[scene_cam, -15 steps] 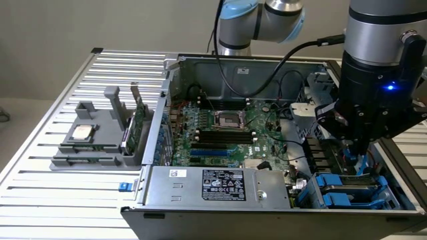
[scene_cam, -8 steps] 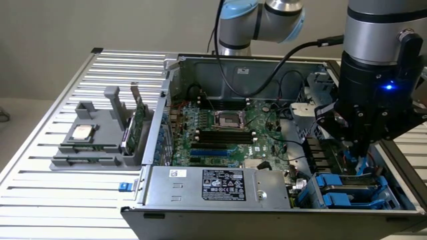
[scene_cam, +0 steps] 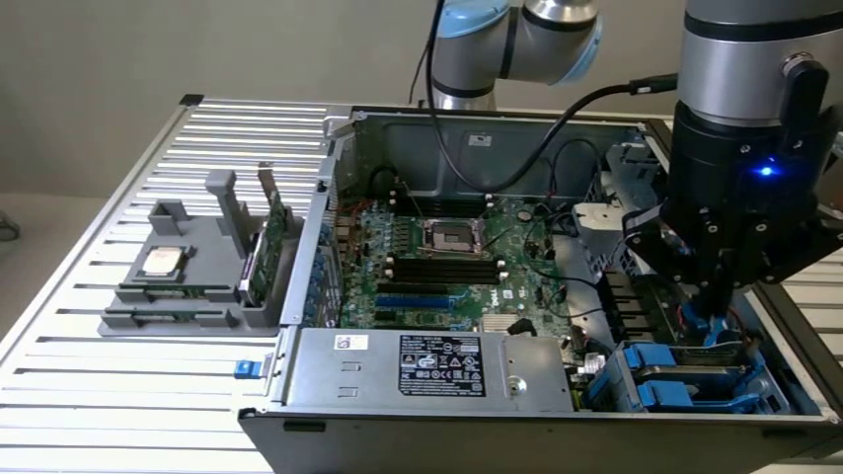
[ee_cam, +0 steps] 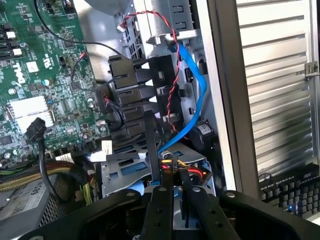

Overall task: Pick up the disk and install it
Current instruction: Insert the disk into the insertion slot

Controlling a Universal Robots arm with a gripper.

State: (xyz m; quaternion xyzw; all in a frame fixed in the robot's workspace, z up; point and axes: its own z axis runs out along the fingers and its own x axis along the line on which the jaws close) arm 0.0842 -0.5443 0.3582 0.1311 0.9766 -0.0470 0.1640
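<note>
Proximity decides this moment. The gripper (scene_cam: 713, 318) stands tilted in the drive bay, in the corner of the computer case (scene_cam: 316, 395) nearest the camera on the exterior view's right. Its fingers point down at a slant at the blue-framed disk (scene_cam: 698, 380) directly beneath them.

The disk sits low in that bay, close against the case's near wall. As far as I can judge, it stands on edge and its longer sides run along that wall. The label is hidden, so the blue carrier is the only thing that identifies it.

In the wrist view the jaws of the gripper (ee_cam: 179, 191) are drawn almost together, leaving only a narrow slot. A pale strip shows in that slot. I cannot tell whether it is the carrier's edge being pinched or just the bay floor behind.

A blue cable (ee_cam: 192, 90) and a twisted red-and-black wire (ee_cam: 172, 75) run close along the bay wall, just beside the fingers' line. The motherboard (scene_cam: 435, 267) lies well apart, towards the middle of the case. The grey parts tray (scene_cam: 172, 316) sits outside the case on the slatted table (scene_cam: 132, 395).
</note>
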